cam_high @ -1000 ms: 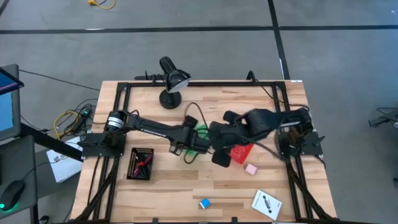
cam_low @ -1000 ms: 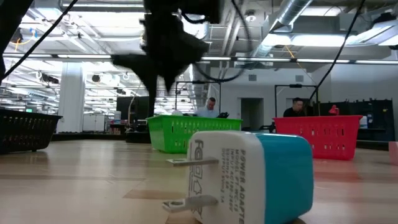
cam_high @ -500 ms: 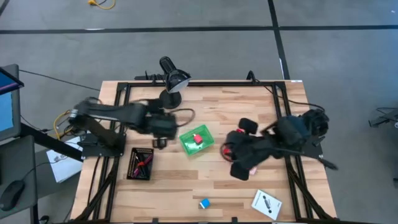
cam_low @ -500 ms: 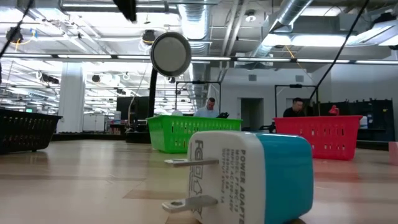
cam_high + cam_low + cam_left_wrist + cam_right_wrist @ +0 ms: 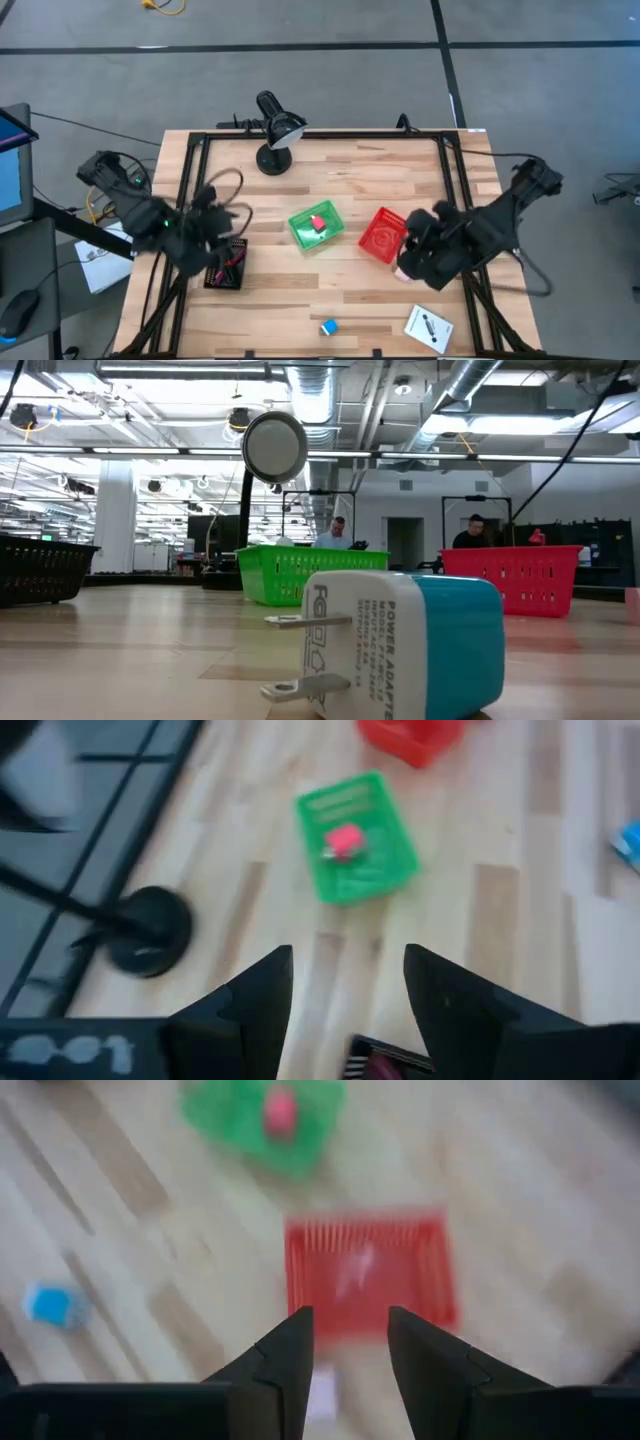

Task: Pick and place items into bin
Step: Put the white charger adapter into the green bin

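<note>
Centre frame, the green bin (image 5: 316, 226) already holds the red-pink block (image 5: 318, 222); a red bin (image 5: 383, 235) sits to its right. The blue cube (image 5: 329, 327) waits at the bottom edge of the counter (image 5: 340, 180), the white card (image 5: 428, 326) lower right. The cube looks light and rigid, best pinched across 2 flat sides. Left gripper (image 5: 345, 985) and right gripper (image 5: 348, 1342) both hover with fingers spread, empty.

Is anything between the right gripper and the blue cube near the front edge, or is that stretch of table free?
Nothing visible blocks it. In the high view the right gripper, fingers open, hangs beside the red bin, and only bare wood lies between it and the blue cube. The white card sits off to the side.
</note>
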You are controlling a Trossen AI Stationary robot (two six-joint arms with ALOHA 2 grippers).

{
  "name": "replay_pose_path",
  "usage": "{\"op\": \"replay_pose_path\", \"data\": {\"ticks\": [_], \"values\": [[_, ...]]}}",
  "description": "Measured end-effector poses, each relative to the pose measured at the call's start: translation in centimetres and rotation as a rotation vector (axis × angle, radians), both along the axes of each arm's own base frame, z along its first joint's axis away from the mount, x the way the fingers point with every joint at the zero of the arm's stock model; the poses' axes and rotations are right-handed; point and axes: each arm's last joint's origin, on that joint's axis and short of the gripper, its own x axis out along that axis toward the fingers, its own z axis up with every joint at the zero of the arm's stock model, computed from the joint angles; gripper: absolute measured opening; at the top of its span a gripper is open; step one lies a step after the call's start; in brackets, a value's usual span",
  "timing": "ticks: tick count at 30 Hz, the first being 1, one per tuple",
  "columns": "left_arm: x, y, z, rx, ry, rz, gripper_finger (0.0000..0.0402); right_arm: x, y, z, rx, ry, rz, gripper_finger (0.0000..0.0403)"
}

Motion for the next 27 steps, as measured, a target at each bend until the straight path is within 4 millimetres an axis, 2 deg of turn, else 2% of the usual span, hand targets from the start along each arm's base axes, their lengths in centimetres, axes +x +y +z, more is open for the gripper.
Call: {"op": "replay_pose_path", "data": {"ticks": [4,7,11,13,16,19,24,27], "values": [[-0.7,-1.1,-3.2,0.047,0.056,-0.059,0.0183,-0.8,1.7,-5.0,0.201,0.166,-0.04,0.0123],[-0.9,-1.0,-4.7,0.037,0.072,-0.009,0.0183,-1.2,2.5,-7.6,0.235,0.303,-0.035,0.0123],[-1.0,-0.9,-5.5,0.032,0.079,0.025,0.0183,-1.3,2.7,-9.7,0.222,0.465,-0.062,0.0123],[-1.0,-0.9,-5.5,0.034,0.08,0.025,0.0183,-1.1,2.6,-10.2,0.212,0.48,-0.05,0.0122],[-1.0,-0.9,-5.5,0.033,0.077,0.026,0.0183,-0.9,2.2,-10.3,0.171,0.467,-0.006,0.0121],[-1.0,-0.9,-5.5,0.03,0.079,0.024,0.0183,-1.2,1.8,-9.5,0.186,0.445,0.013,0.0121],[-1.0,-1.0,-5.6,0.017,0.101,0.014,0.0183,-3.3,0.4,-6.7,0.235,0.351,0.029,0.0121],[-1.0,-1.0,-5.5,0.018,0.102,0.014,0.0183,-4.9,-0.9,-4.8,0.193,0.206,0.027,0.0121]]}}
